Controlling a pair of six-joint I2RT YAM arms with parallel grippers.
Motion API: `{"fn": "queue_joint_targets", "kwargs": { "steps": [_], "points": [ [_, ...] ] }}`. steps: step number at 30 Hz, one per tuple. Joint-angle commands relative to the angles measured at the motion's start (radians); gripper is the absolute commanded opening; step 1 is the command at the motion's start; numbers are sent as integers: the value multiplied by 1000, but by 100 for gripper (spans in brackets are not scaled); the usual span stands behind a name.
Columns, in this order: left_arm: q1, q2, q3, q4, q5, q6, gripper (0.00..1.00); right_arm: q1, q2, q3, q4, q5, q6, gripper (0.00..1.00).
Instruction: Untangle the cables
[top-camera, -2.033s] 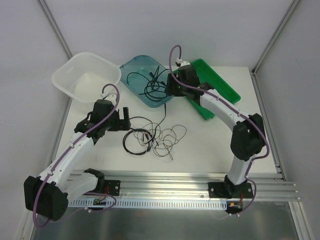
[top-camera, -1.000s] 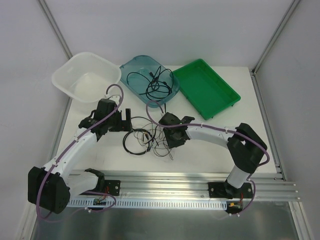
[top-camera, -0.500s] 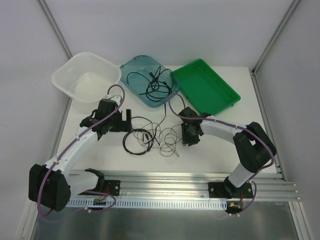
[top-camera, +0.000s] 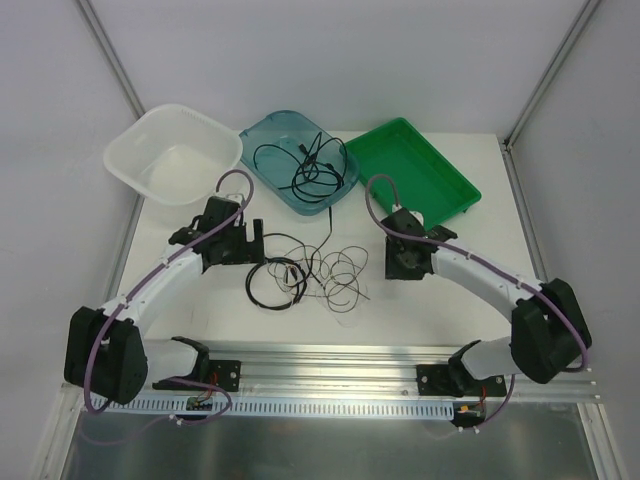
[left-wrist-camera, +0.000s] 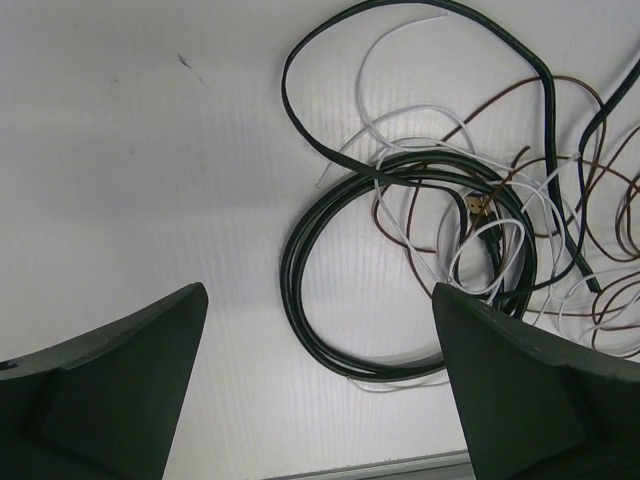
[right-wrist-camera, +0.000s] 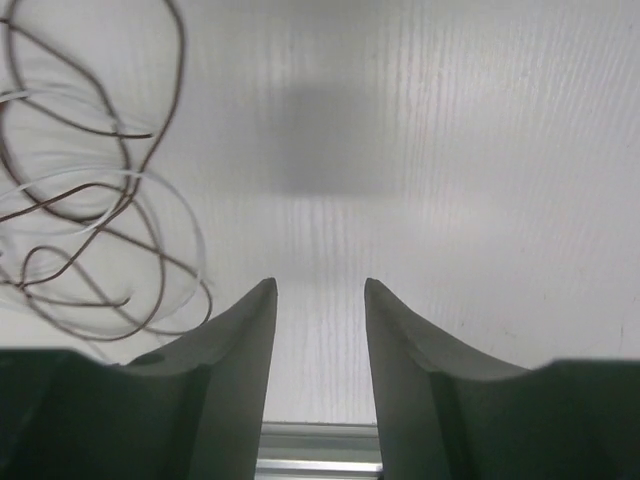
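I have the left jaws wide open over the cables (top-camera: 305, 273); the right jaws, slightly parted and empty, hover above worktop (top-camera: 420, 310) just beside them.

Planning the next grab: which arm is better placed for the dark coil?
Left. The left pincer stands wide open beside the dark coil, which sits in its wrist view. The right pincer hangs over bare table, away from it.

- Top camera: high at the near edge, looking down over the whole table (top-camera: 430, 310).
- Left wrist: close, straight down on the cables (left-wrist-camera: 290, 270).
- Right wrist: close, down on bare table, sharing the tangle's edge.
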Motion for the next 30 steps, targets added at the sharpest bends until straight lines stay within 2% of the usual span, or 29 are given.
{"fn": "queue_joint_targets", "kwargs": {
  "steps": [1,4,5,8,11,15,25,28,30],
  "points": [
    [10,56,60,-6,-49,-120,96,47,-120,9,7,21,-43,44],
    [9,136,95,-2,-54,-207,95,89,-203,12,24,9,-79,58],
    [7,184,106,0,-58,-224,95,97,-237,9,30,-3,-82,67],
    [6,280,146,9,-92,-277,93,121,-277,3,24,-40,-102,77],
    [3,346,178,17,-156,-312,89,150,-343,-12,24,-45,-111,85],
    [3,418,211,23,-218,-347,79,179,-456,-53,38,-56,-119,88],
    [-48,535,233,32,-233,-390,36,181,-567,-121,36,-56,-136,91],
    [-57,544,221,30,-222,-389,12,181,-584,-124,38,-60,-131,91],
    [-75,498,202,29,-242,-383,0,179,-596,-126,35,-60,-129,91]
  ]
}}
